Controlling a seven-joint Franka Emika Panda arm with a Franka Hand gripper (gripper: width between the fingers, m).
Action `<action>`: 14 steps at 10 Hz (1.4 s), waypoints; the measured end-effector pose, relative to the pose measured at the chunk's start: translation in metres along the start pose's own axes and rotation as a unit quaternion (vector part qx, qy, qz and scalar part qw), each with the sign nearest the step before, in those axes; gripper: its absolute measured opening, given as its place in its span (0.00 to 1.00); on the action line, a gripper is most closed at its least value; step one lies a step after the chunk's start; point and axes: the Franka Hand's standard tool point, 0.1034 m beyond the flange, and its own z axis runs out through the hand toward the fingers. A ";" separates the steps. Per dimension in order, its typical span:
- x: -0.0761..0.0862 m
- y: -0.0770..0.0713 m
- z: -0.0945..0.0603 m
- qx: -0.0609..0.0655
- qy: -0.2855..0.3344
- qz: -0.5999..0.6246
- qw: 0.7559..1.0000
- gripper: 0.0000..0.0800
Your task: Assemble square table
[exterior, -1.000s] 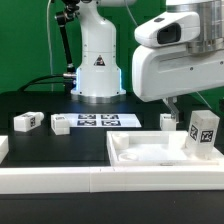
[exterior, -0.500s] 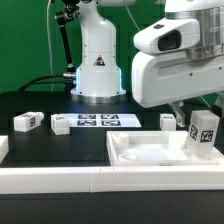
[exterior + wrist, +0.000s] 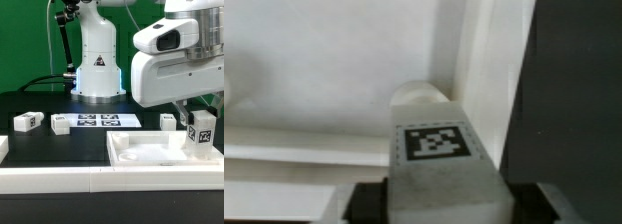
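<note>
Pincer [image 3: 441,200] narrowed; leg block [image 3: 441,150] between fingers, apparently pinched, upright at tabletop [image 3: 140,150] rim.

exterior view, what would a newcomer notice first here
The bulky white arm fills the exterior view's right, its gripper closed on an upright tagged leg block at a corner of the white tabletop. Behind, the robot base stands in the middle with the marker board in front of it, and a loose leg block lies at the far left.
</note>
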 end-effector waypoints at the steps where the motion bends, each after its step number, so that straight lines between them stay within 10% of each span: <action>1: 0.000 0.000 0.000 0.002 0.006 0.040 0.999 0.37; 6: -0.007 -0.001 0.001 0.007 0.051 0.270 0.961 0.37; 14: -0.006 -0.008 0.003 0.030 0.052 0.548 0.834 0.37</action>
